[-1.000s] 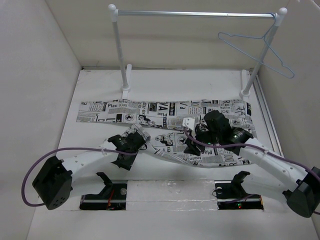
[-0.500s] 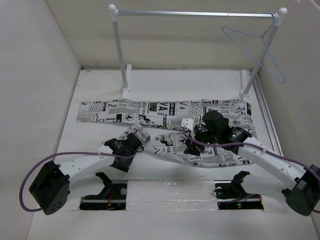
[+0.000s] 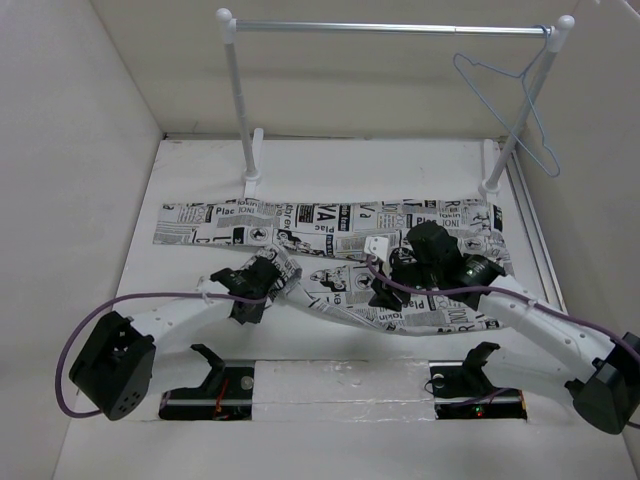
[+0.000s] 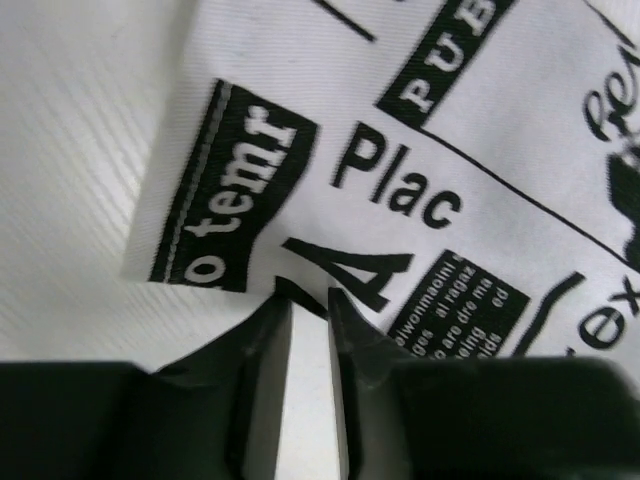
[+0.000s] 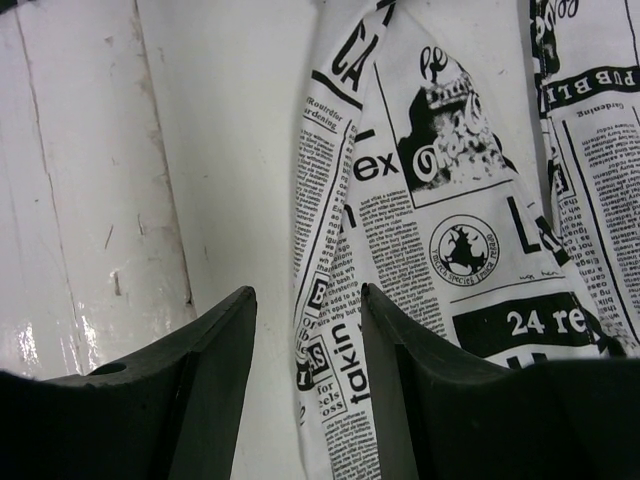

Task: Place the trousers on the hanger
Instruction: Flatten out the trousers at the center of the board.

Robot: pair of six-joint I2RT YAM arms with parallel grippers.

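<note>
Top view: the trousers [image 3: 330, 225] are spread across mid-frame; the hanger [image 3: 520, 100] is hung from the rail [image 3: 390, 27], upper right.

Left wrist: the left gripper [image 4: 312, 300] is narrowed at a trouser corner, lower centre; whether cloth is pinched cannot be told.

Right wrist: the right gripper [image 5: 305, 300] is held open astride a fold.

Newsprint trousers [image 3: 320, 215] spread flat, near leg rumpled, wire hanger [image 3: 522, 78] hung top rt.

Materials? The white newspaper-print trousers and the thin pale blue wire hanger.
White newspaper-print trousers: matte woven cloth, probably cotton; stitched hem and soft folds show.
Thin pale blue wire hanger: likely painted or coated metal wire; thin, holds its bent triangle shape.
</note>
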